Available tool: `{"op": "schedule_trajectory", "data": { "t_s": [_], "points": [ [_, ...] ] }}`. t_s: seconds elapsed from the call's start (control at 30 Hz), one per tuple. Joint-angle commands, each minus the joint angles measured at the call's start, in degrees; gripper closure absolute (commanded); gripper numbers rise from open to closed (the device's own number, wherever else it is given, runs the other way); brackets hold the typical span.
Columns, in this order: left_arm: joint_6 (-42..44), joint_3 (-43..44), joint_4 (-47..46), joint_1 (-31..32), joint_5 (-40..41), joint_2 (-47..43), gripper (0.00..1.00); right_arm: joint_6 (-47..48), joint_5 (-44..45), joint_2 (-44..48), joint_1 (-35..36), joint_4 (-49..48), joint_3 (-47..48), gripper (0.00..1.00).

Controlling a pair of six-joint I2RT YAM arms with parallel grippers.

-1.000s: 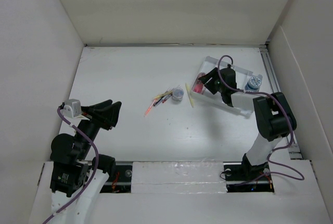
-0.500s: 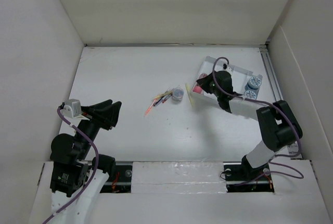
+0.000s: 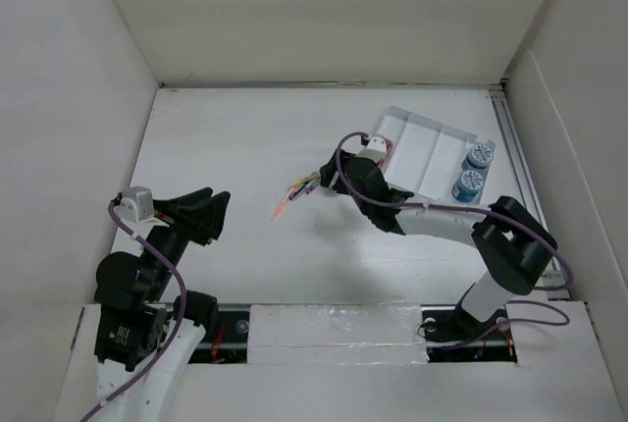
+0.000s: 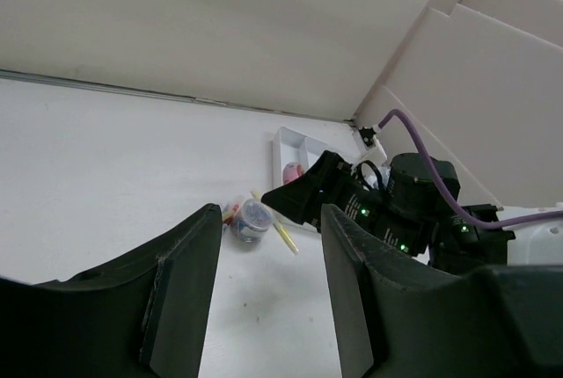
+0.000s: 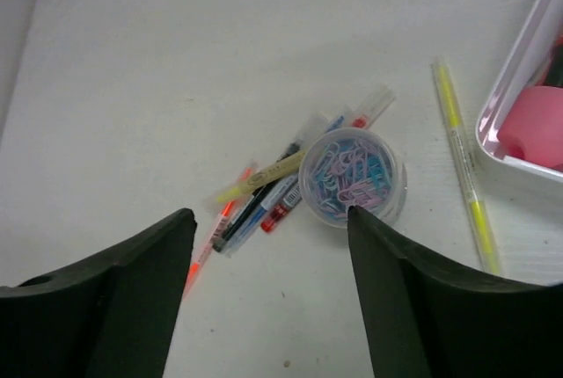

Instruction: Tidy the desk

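- over the clip tub point(image 5: 352, 176) and the stuff beside it, the right gripper point(image 5: 270, 215) hovers w/ fingers spread wide, nothing btwn them; prob. lined up to pick from the clutter.
- touching the tub's left side: a heap of pens point(image 5: 264, 192). just right of it, apart: a yellow highlighter point(image 5: 462, 163), loose.
- further right of the tub, a white tray point(image 3: 432, 152) holds a pink item point(image 5: 532, 127) and two blue-capped jars point(image 3: 477, 155); likely the sorting spot.
- desk point(image 3: 226, 137) spreads under the tub on all sides, white walls round it.
- well left of the tub, nearer the bases, the left gripper point(image 3: 209, 208) sits released and empty, out of the way.
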State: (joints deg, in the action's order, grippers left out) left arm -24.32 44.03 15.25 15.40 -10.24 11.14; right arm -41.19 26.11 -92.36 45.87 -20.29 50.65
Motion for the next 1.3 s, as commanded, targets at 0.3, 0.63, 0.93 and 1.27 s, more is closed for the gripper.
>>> {"op": "schedule_trajectory", "data": {
  "t_s": [0.3, 0.63, 0.93, 1.27],
  "points": [
    [0.3, 0.7, -3.1, 0.2, -1.1, 1.1, 0.55, 3.7, 13.2, -7.1, 2.8, 13.1, 10.8, 0.15],
    [0.2, 0.7, -3.2, 0.2, -1.2, 1.0, 0.55, 4.2, 10.3, -14.4, -0.2, 19.8, 19.5, 0.13],
    [0.3, 0.6, -3.1, 0.2, -1.3, 1.0, 0.55, 3.9, 7.4, -16.8, -2.2, 19.9, 20.5, 0.16],
    [0.2, 0.5, -3.2, 0.2, -1.4, 0.9, 0.55, 4.2, 6.2, -19.4, -2.2, 20.1, 22.6, 0.25]
  ]
}}
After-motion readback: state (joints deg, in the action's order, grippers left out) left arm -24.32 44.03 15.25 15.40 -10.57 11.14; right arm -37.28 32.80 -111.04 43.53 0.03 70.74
